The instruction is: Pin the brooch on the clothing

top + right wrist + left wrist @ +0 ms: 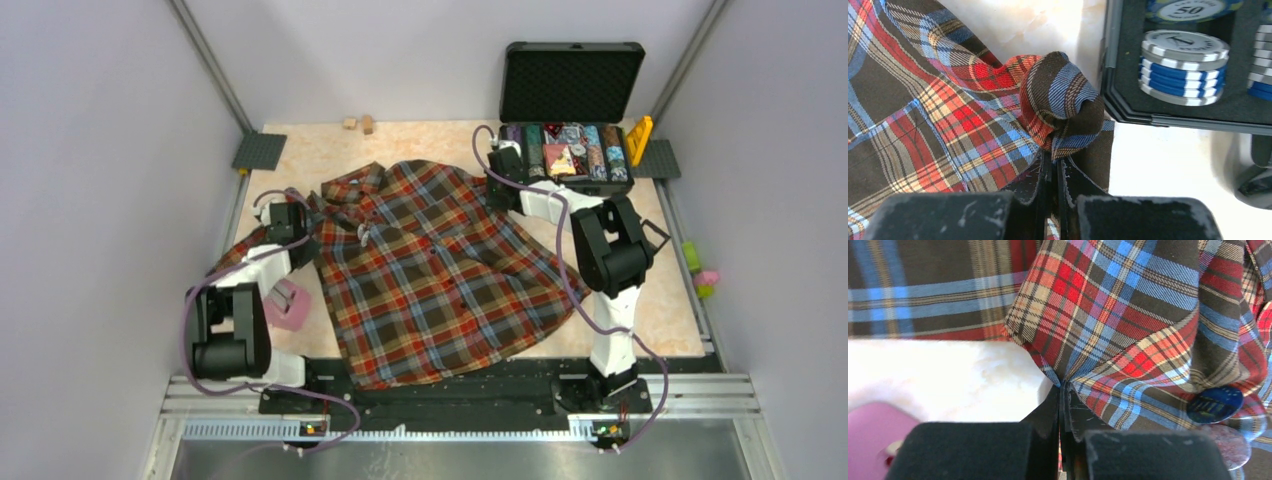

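A plaid shirt (430,270) in red, brown, blue and yellow checks lies spread front-up on a pale table (670,310). Its collar points to the far edge and its hem lies toward the two arm bases. The left claw (292,222) sits at the shirt's left shoulder, close to the collar. The right claw (503,165) sits at the shirt's far right corner, just beside an open black case (572,80) whose lid stands upright.

In the left wrist view, the left claw (1062,390) is pressed together on a pinch of shirt cloth, which fans up from the fingertips in folds. The brooch (1214,404), a small round dark-blue disc, rests on the cloth just right of the claw, low in that view. A pale pinkish speckled round part sits directly beneath it, touching it. Whether it is fastened through the cloth cannot be told. A pink block (873,440) shows blurred in the lower left corner.

In the right wrist view, the right claw (1053,162) is closed too, pinching a bunched knob of shirt cloth that bulges above its fingertips. Just right of the bunch is a corner of the case, holding stacks of blue and white chips (1184,70).

Two small wooden blocks (358,123) lie at the table's far edge.
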